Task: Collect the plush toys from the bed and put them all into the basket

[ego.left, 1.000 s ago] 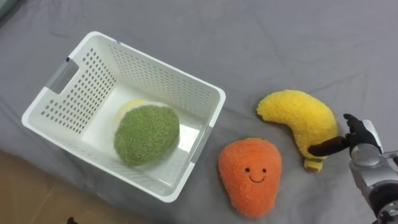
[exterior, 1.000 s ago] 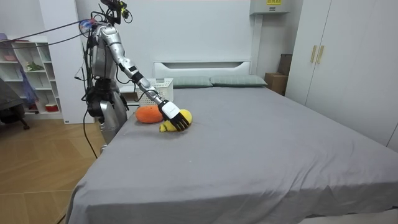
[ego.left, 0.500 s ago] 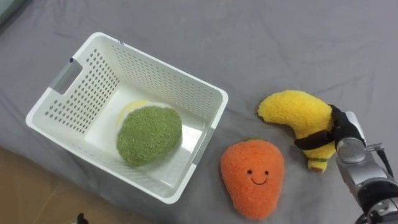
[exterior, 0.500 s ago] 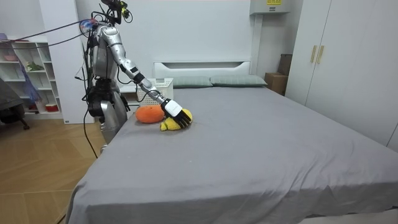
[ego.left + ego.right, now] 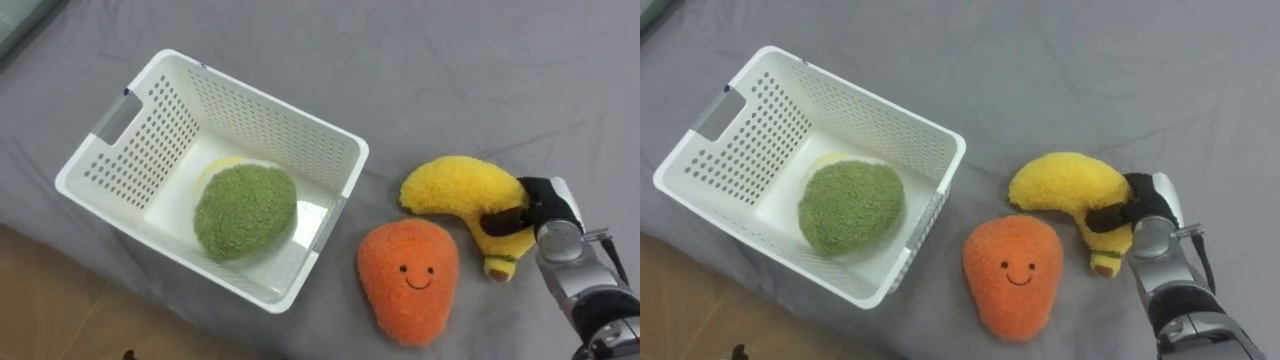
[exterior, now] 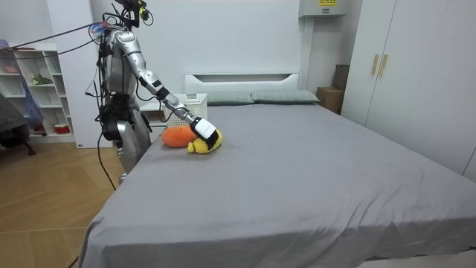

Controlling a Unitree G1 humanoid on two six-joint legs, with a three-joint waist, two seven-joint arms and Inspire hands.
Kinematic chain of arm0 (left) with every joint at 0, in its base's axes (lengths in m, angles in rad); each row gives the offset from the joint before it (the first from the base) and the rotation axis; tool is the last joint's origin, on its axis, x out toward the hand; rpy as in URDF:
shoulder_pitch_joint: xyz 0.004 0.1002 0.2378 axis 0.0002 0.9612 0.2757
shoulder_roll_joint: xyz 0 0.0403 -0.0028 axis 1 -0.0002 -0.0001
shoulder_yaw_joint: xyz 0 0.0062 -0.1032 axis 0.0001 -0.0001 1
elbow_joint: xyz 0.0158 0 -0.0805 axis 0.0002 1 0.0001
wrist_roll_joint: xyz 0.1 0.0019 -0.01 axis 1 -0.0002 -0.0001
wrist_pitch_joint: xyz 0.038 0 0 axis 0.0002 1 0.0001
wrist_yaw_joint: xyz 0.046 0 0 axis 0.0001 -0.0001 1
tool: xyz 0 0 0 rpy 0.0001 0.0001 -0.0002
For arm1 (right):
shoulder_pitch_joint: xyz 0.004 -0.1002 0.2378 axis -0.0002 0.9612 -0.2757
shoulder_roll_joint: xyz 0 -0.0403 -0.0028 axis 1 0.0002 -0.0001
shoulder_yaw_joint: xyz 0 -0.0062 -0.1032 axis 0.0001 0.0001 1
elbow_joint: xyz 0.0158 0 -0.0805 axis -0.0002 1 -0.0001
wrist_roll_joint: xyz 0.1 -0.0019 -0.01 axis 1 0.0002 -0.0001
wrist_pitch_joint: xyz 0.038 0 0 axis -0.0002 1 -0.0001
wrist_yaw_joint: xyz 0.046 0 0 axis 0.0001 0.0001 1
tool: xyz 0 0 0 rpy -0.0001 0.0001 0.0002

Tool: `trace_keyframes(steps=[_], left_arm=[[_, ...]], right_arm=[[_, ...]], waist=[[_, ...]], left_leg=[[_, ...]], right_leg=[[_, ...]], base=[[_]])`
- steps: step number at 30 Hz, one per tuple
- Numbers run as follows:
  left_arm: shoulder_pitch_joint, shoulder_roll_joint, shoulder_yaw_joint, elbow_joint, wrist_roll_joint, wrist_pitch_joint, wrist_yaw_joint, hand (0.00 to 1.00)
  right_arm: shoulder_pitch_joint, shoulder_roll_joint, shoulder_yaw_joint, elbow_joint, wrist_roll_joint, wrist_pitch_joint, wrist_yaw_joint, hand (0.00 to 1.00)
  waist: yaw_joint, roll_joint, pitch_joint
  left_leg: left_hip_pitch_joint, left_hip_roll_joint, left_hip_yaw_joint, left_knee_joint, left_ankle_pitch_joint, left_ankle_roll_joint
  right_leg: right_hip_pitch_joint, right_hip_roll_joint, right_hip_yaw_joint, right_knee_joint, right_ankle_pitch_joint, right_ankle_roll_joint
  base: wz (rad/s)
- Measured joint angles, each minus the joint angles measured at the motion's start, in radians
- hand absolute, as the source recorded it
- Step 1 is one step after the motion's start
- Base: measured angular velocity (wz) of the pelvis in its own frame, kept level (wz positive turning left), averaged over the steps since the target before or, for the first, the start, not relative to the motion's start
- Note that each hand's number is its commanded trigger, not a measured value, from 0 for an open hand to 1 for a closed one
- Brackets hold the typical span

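The right hand (image 5: 548, 208) clamps its fingers round the plush banana (image 5: 450, 188) near the bed (image 5: 480, 60) edge. Best lift it clear of the carrot toy (image 5: 408, 280) before crossing to the basket (image 5: 262, 105).

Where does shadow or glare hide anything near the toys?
Left eye view: soft even light, only a faint shadow under the banana toy held by the right hand; slight sheen on the basket floor hides nothing. Room view: even light over the bed, no glare.

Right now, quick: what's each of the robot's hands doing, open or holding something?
Right hand: closed round the yellow banana toy.
Left hand: cannot be told.
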Motion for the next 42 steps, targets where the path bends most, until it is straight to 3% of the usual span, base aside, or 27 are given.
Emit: trace_keyframes(steps=[10, 15, 19, 26, 30, 34, 42], left_arm=[[0.01, 0.0, 0.006, 0.001, 0.004, 0.0, 0.006, 0.0], [0.011, 0.001, 0.006, 0.0, 0.003, -0.003, 0.011, 0.0], [0.022, 0.003, 0.015, -0.004, -0.002, -0.031, 0.012, 0.0], [0.035, 0.005, 0.032, -0.005, -0.001, -0.051, 0.023, 0.0], [0.069, 0.003, 0.084, -0.016, 0.008, -0.056, 0.023, 0.0], [0.105, 0.004, 0.143, -0.016, 0.01, -0.055, 0.028, 0.0], [0.139, 0.003, 0.145, -0.017, 0.014, -0.047, 0.052, 0.0]], right_arm=[[0.01, 0.0, 0.0, 0.001, 0.01, -0.007, 0.016, 1.0], [0.03, 0.0, -0.009, -0.007, 0.022, -0.01, 0.027, 1.0], [0.077, 0.0, -0.014, -0.061, 0.024, -0.013, 0.038, 1.0], [0.125, -0.008, -0.054, -0.246, 0.018, -0.032, 0.028, 1.0], [0.239, -0.009, -0.059, -0.488, -0.005, -0.031, 0.024, 1.0], [0.263, -0.009, -0.068, -0.602, -0.006, -0.031, 0.027, 1.0], [0.287, -0.004, -0.075, -0.776, -0.112, -0.033, 0.036, 1.0]], waist=[[-0.004, 0.001, -0.0013], [-0.034, -0.006, -0.0026], [-0.052, -0.02, -0.012], [-0.088, -0.028, -0.0227], [-0.087, -0.032, -0.0295], [-0.092, -0.032, -0.0299], [-0.112, -0.033, -0.0315]], left_leg=[[0.016, -0.004, -0.008, -0.003, 0.001, 0.002], [0.031, -0.01, -0.019, -0.012, 0.008, 0.005], [0.072, -0.012, -0.016, -0.027, 0.009, 0.006], [0.156, -0.01, 0.011, -0.053, 0.009, 0.008], [0.197, -0.006, 0.037, -0.068, 0.009, 0.008], [0.225, -0.004, 0.055, -0.073, 0.008, 0.009], [0.266, -0.006, 0.051, -0.073, 0.007, 0.009]], right_leg=[[0.021, -0.003, -0.009, -0.001, 0.0, 0.0], [0.035, -0.007, -0.012, -0.001, 0.0, 0.0], [0.068, -0.01, -0.009, -0.002, -0.002, 0.003], [0.134, -0.009, 0.023, -0.006, -0.003, 0.006], [0.159, -0.007, 0.044, -0.008, -0.005, 0.008], [0.183, -0.005, 0.065, -0.017, -0.005, 0.008], [0.232, 0.001, 0.079, -0.036, -0.006, 0.014]], base=[[0.03], [0.08], [-0.01], [-0.12], [-0.2], [-0.14], [0.0]])
